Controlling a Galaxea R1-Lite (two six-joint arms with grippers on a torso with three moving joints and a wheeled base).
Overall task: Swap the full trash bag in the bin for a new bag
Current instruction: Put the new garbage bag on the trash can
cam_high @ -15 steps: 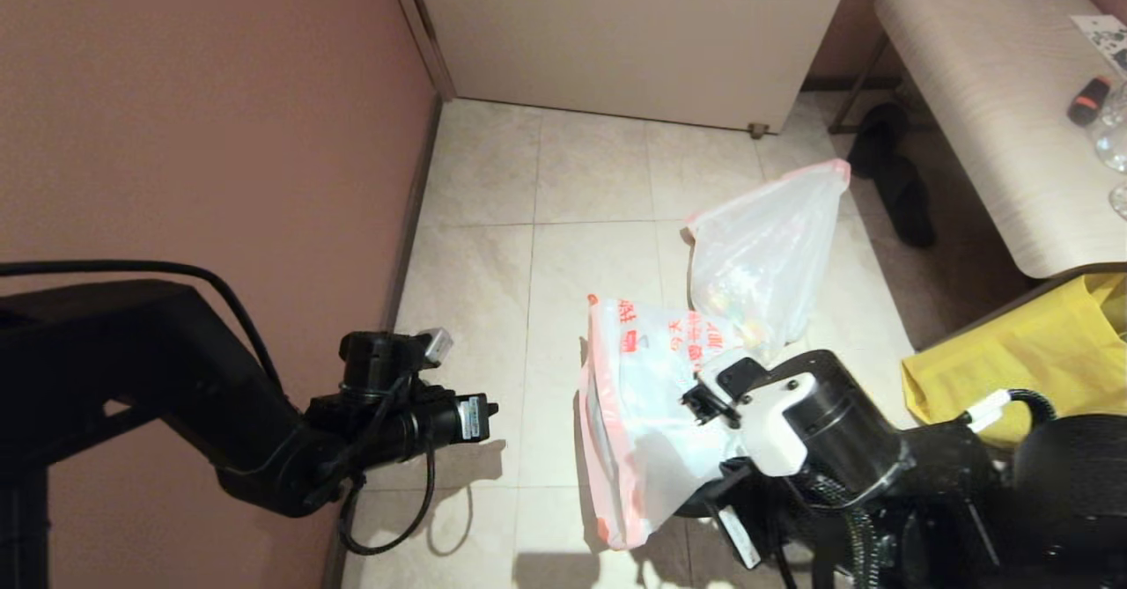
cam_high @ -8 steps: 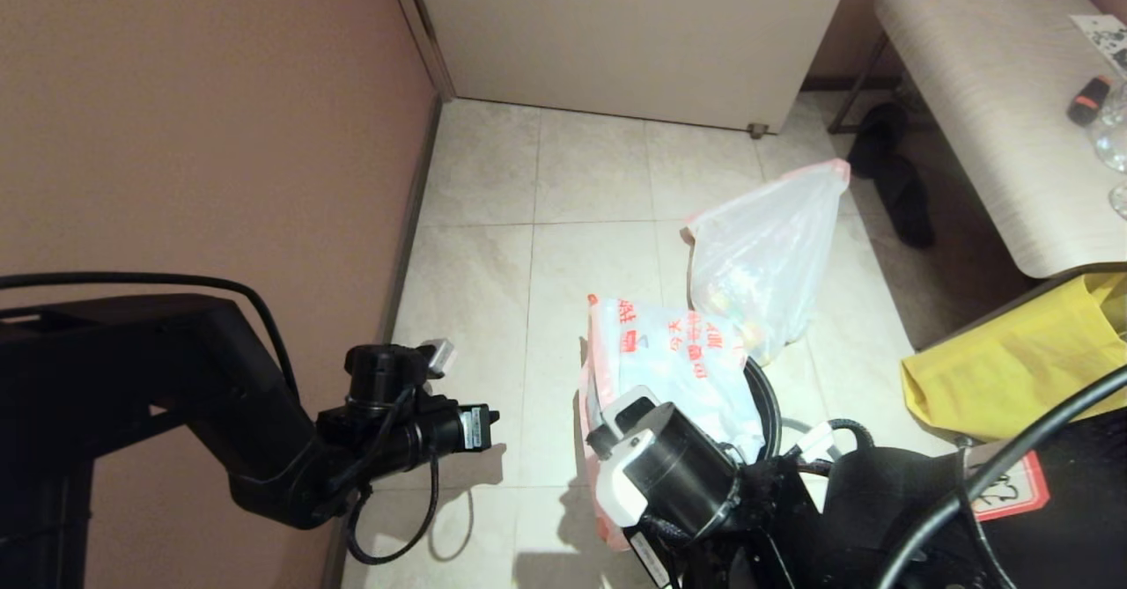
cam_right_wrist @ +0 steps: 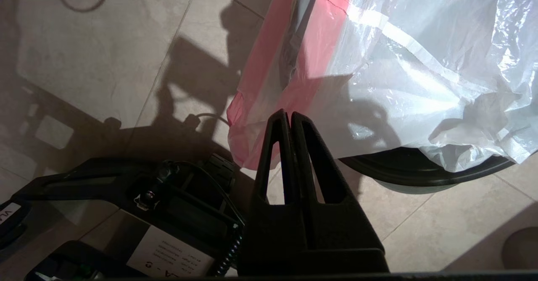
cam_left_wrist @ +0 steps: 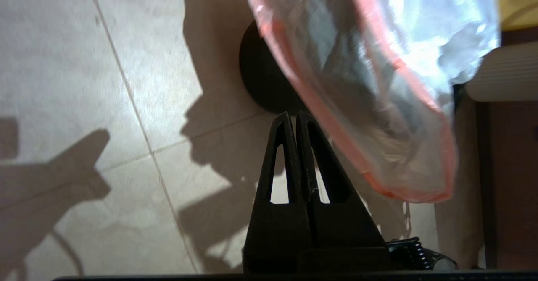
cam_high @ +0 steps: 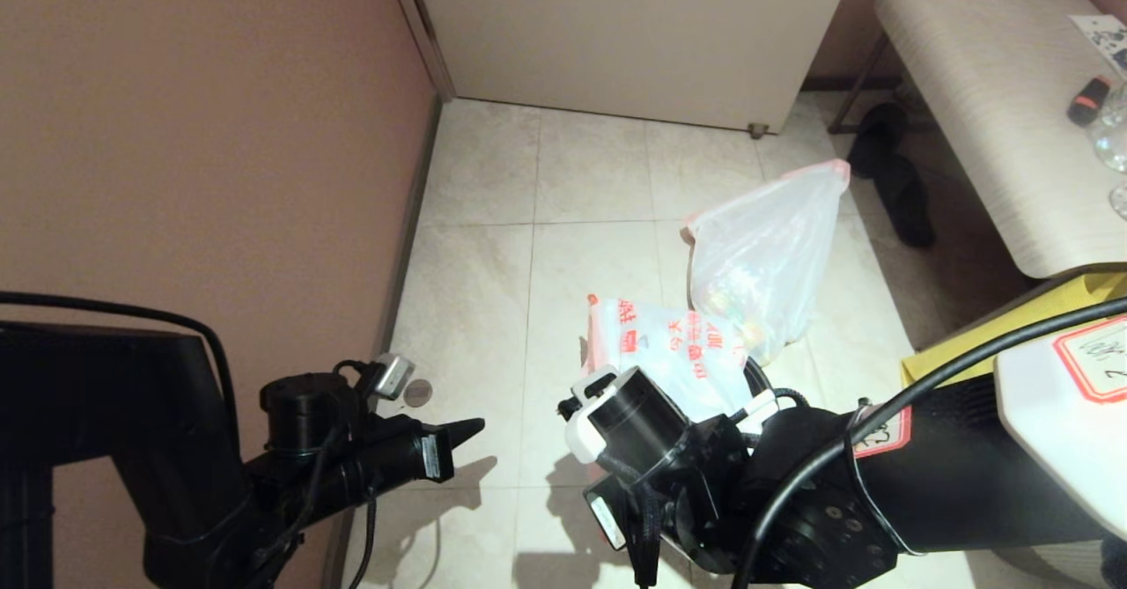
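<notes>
I have the new bag [cam_high: 678, 356] draped over the bin [cam_right_wrist: 403, 169], its red-printed side up and its pink-red mouth edge hanging loose down the bin's left side, clear of the floor tiles. Only slivers of the black bin show under the plastic, so I judge the bag is laid on rather than seated: the mouth is not yet stretched round the rim. The full trash bag [cam_high: 762, 259] stands on the floor just beyond the bin, touching or nearly touching the new bag, its top pinched to a peak; parked there it is out of the way of the fitting work.

My right gripper [cam_right_wrist: 290, 119] sits close beside the hanging edge, fingers pressed together and holding nothing. My left gripper [cam_left_wrist: 293, 119] hovers over the tiles on the bin's left, fingers likewise pressed together and empty, pointing at the drooping edge.

Against a second ago, the right arm has swung back and low across the near side of the bin, so its wrist now covers more of the bag's top. The left arm has risen and tipped its fingers toward the bag. The bags themselves have not shifted.

A yellow bag [cam_high: 1012, 325] lies off to the right under the worktop [cam_high: 986, 105].
</notes>
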